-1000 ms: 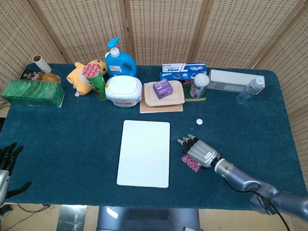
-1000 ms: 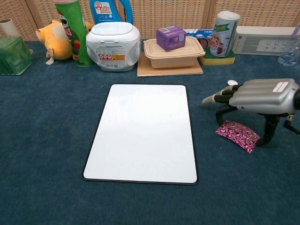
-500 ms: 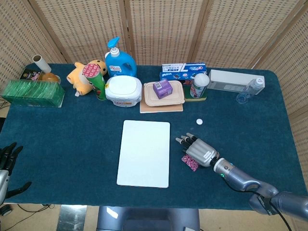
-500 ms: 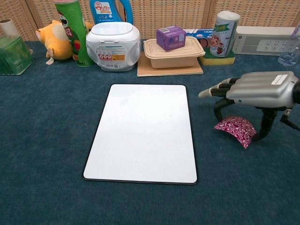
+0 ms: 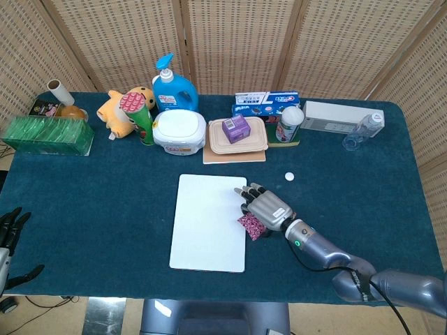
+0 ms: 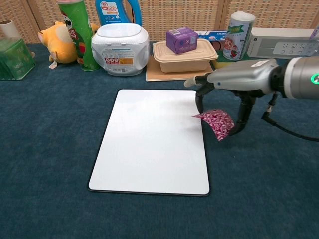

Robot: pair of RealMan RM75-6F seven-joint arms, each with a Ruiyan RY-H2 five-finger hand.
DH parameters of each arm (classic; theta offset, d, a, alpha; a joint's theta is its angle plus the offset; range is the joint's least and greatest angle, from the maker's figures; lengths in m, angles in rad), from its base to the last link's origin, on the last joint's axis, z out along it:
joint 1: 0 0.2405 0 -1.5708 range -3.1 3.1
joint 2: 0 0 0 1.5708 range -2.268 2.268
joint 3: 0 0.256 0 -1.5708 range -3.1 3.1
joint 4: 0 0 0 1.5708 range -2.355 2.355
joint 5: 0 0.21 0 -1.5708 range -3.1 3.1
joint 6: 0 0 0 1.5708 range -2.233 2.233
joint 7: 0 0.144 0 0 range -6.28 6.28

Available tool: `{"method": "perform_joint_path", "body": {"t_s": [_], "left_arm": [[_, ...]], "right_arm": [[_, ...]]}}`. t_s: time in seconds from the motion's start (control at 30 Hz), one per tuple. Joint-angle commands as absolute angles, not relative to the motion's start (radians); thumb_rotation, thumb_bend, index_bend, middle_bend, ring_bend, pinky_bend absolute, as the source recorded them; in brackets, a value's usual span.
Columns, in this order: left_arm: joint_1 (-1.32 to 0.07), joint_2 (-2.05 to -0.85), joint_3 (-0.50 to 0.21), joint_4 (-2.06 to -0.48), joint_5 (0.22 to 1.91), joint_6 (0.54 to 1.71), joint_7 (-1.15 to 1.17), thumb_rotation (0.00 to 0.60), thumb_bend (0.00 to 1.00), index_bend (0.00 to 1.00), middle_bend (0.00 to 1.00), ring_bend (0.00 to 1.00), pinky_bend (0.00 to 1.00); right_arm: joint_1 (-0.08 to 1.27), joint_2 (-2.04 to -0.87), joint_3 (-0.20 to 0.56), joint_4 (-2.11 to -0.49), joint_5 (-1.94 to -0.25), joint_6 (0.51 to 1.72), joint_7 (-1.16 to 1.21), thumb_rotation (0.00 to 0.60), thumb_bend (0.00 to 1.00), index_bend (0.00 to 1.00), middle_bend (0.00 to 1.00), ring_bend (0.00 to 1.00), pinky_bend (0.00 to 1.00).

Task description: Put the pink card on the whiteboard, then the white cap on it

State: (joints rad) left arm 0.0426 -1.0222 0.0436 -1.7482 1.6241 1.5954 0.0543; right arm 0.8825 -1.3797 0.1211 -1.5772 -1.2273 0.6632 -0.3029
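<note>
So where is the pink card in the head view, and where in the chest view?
Head view: the pink card is at the whiteboard's right edge, held by the right hand.
Chest view: the pink card hangs in the right hand, lifted over the whiteboard's upper right edge.
Shared landmark: the whiteboard.

Glossy whiteboard (image 6: 149,144), napped cloth table (image 6: 50,149)
</note>
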Motion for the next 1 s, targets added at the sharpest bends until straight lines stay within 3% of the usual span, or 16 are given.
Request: {"method": "perform_joint_path", "body": {"t_s": [0.03,0.53,0.63,0.7,0.8,1.0], "left_arm": [[0.050,-1.013,0.050,-1.749,1.639,1.611,0.031,0.600,0.01,0.00,0.00,0.00,0.02],[0.059,-0.982,0.059,-1.718,1.665,1.638,-0.075,0.600,0.01,0.00,0.00,0.00,0.02],[0.056,-0.981,0.058,-1.714,1.662,1.633,-0.082,0.600,0.01,0.00,0.00,0.00,0.02],[0.055,-0.980,0.057,-1.714,1.660,1.630,-0.084,0.600,0.01,0.00,0.00,0.00,0.02],[0.054,-0.980,0.056,-1.716,1.659,1.629,-0.083,0.600,0.01,0.00,0.00,0.00,0.02],[0.058,-0.983,0.056,-1.716,1.660,1.635,-0.078,0.600,0.01,0.00,0.00,0.00,0.02]], "right_arm": [[0.969,-1.470,0.180,-1.586,-1.028,0.641,-0.396,0.600,0.17,0.35,0.00,0.00,0.00],[1.128,-1.678,0.151,-1.483,-0.694,0.771,-0.612,0.600,0.18,0.35,0.00,0.00,0.00],[1.139,-1.681,0.150,-1.485,-0.662,0.798,-0.634,0.600,0.17,0.28,0.00,0.00,0.00],[1.143,-1.680,0.148,-1.491,-0.647,0.812,-0.646,0.600,0.15,0.17,0.00,0.00,0.00],[1.148,-1.674,0.148,-1.507,-0.622,0.841,-0.664,0.600,0.10,0.08,0.00,0.00,0.00],[1.125,-1.638,0.159,-1.535,-0.651,0.900,-0.641,0.600,0.08,0.09,0.00,0.00,0.00]]}}
